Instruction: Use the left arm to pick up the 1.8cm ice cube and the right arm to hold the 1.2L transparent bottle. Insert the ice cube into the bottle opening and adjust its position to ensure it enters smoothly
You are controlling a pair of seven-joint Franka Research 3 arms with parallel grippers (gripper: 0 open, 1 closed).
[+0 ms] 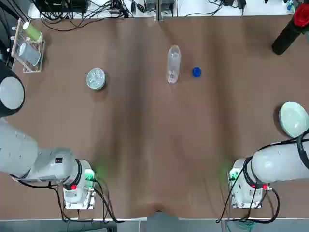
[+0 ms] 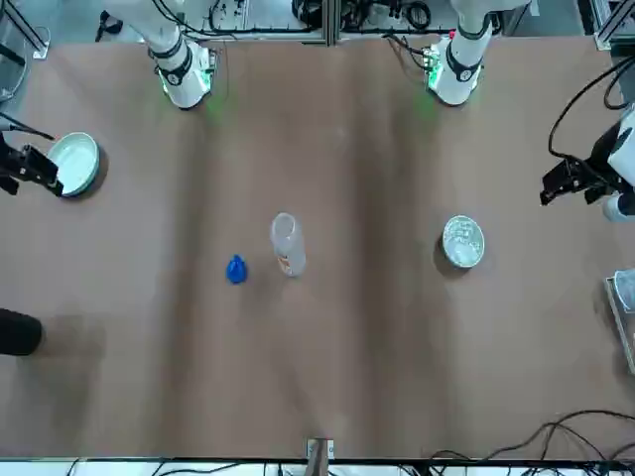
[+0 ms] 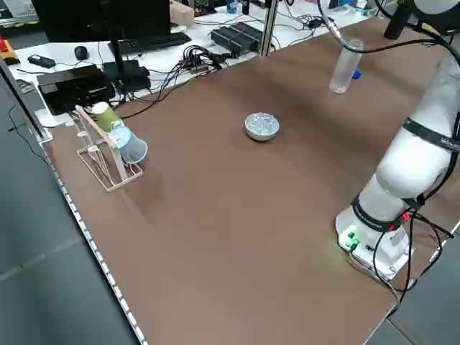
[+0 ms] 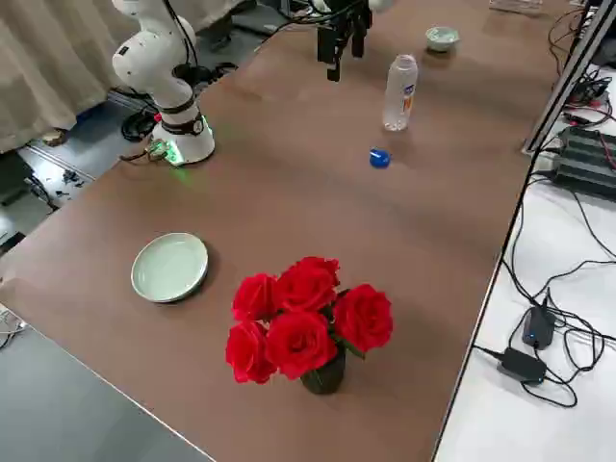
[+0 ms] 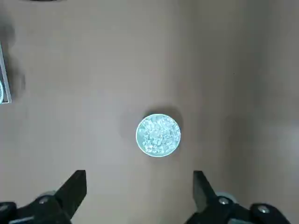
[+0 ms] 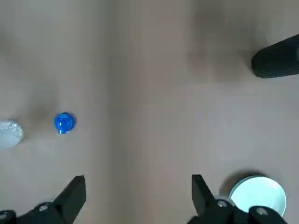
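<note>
No readable text, brand, number or sign found. The bottle carries 1 small label, orange and blue in the right side view; its wording is too small to make out. In the front view, 1 orange mark shows low on the same bottle; no letters can be read there.

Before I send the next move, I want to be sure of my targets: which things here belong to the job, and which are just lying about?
Job: bowl of ice cubes; clear bottle.
Lying about: blue cap; pale green plate; red roses; rack with cups.
</note>
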